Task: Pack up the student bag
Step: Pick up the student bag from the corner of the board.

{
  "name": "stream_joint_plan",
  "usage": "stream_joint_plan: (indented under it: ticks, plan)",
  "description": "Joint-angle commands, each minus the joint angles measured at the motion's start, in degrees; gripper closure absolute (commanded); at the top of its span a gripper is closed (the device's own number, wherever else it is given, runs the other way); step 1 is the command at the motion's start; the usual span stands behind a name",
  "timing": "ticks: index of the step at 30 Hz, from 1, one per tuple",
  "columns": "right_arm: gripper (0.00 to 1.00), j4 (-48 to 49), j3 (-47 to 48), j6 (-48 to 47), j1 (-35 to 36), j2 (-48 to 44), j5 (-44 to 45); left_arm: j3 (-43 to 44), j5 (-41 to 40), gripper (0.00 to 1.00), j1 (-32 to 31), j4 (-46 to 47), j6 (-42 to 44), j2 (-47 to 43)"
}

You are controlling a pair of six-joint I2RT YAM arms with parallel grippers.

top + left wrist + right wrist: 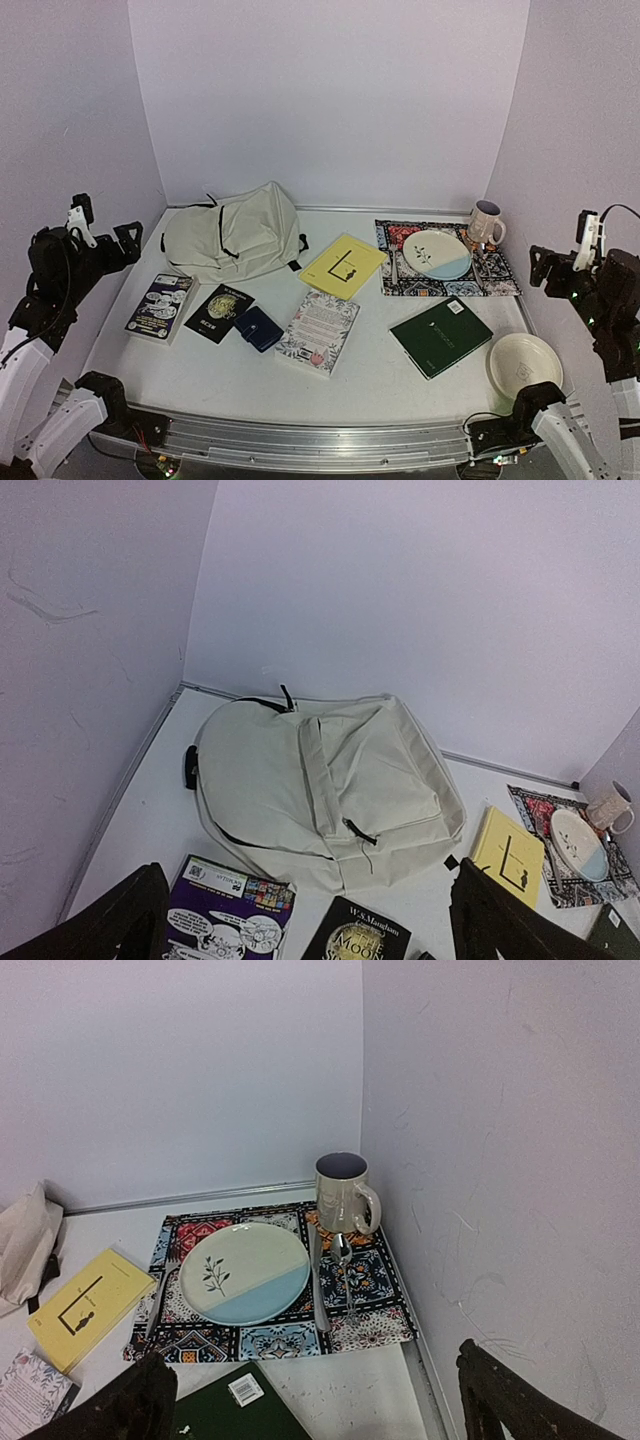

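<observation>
The student bag (pixel 232 240), a cream fabric backpack with black zippers and straps, lies flat at the back left; it also shows in the left wrist view (pixel 320 780), zipped shut. In front of it lie a purple comic (pixel 160 306), a black book (pixel 219 313), a small blue wallet (pixel 258 328), a floral book (pixel 320 331), a yellow book (pixel 343 266) and a green book (pixel 440 336). My left gripper (pixel 105 232) hangs open and empty above the table's left edge, and shows so in its wrist view (pixel 305 950). My right gripper (pixel 565 250) hangs open and empty at the right edge (pixel 315 1420).
A patterned placemat (pixel 500 272) at the back right carries a cream-and-blue plate (pixel 437 254), cutlery (pixel 318 1285) and a mug (pixel 486 222). A white bowl (pixel 525 364) sits at the front right. Lilac walls enclose the table on three sides.
</observation>
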Motion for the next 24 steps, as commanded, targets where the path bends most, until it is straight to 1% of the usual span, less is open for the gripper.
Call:
stream_joint_plan:
  ticks: [1, 4, 7, 12, 18, 20, 24]
  plan:
    - [0.02, 3.2, -0.3, -1.1, -0.1, -0.7, -1.5, 1.9, -0.1, 0.01, 0.1, 0.5, -0.8, 2.4]
    - [0.02, 3.2, -0.2, -1.3, -0.1, -0.8, -2.1, 2.8, 0.0, 0.01, 0.1, 0.5, -1.5, 6.6]
    - [0.02, 3.2, -0.1, -1.4, -0.1, -1.0, -2.6, 5.4, -0.2, 0.0, 0.2, 0.1, -3.2, 13.9]
    - [0.02, 3.2, -0.4, -2.1, -0.1, -3.0, -3.2, 11.8, -1.5, 0.01, 0.1, -0.4, -4.8, 30.0]
    - [0.02, 4.1, -1.0, -2.7, -0.1, -4.3, -4.9, 21.8, -8.7, 0.01, 0.4, -1.5, -5.8, 48.4]
    - [0.02, 4.1, -1.1, -2.7, -0.1, -4.1, -6.0, 25.3, -9.1, 0.03, 0.8, -1.5, -6.4, 54.6]
    - [0.02, 4.7, -1.4, -2.7, -0.1, -4.5, -7.7, 32.2, -6.9, 0.1, 1.1, -1.5, -8.1, 65.9]
